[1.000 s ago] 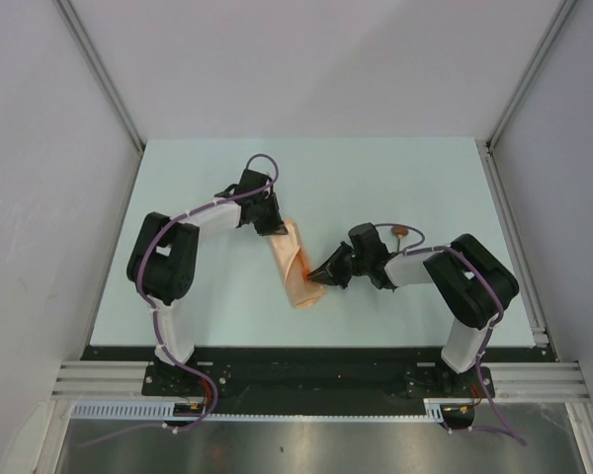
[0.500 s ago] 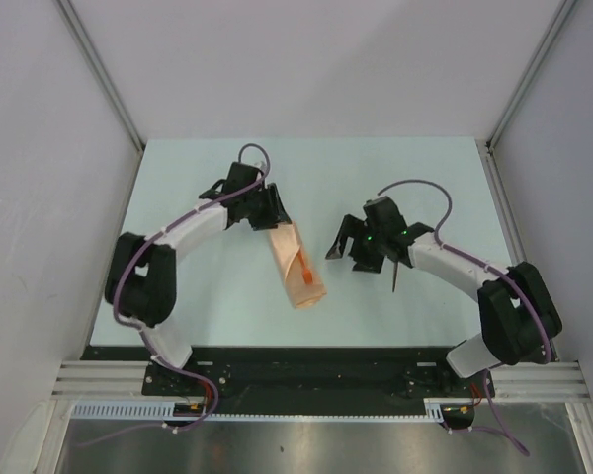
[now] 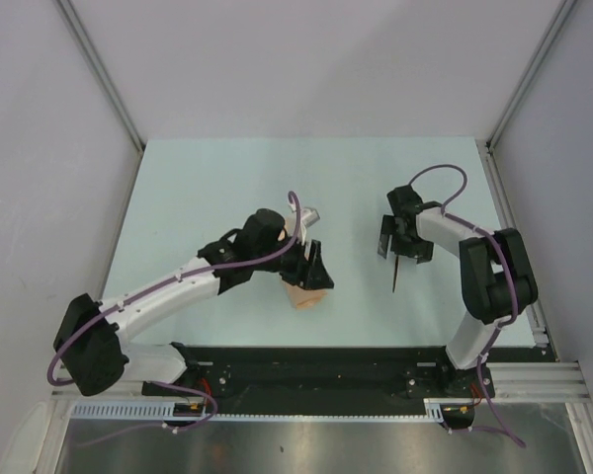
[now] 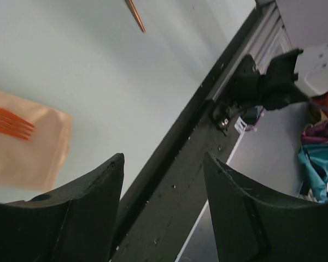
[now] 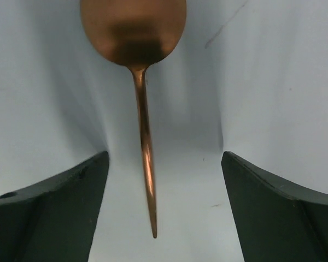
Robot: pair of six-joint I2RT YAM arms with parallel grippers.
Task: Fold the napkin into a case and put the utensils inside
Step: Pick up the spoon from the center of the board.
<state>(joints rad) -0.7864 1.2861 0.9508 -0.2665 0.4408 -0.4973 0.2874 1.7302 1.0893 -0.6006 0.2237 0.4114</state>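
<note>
Since the earlier frames, both arms have shifted rightward: the left gripper, formerly at the far end of the case, now hangs over its near end, and the right gripper has drawn away from the cloth to the spoon.

Left: the left gripper's fingers stand spread with nothing between them, as the left wrist view shows. The peach-orange case lies flat on the table, near the middle and toward the near edge; most of it is hidden under the left arm in the top view.

Centre: orange fork-like tines show against the cloth in the left wrist view, so one utensil appears to be stowed; whether it sits inside the pocket or merely on top cannot be told.

Right: the spoon lies loose on the table, well apart from the case. In the right wrist view its handle runs between the right gripper's widely spread fingers without touching either.

Progress: folding appears finished and one utensil placed. Remaining: grasp the spoon, carry it left, and slide it into the case.
</note>
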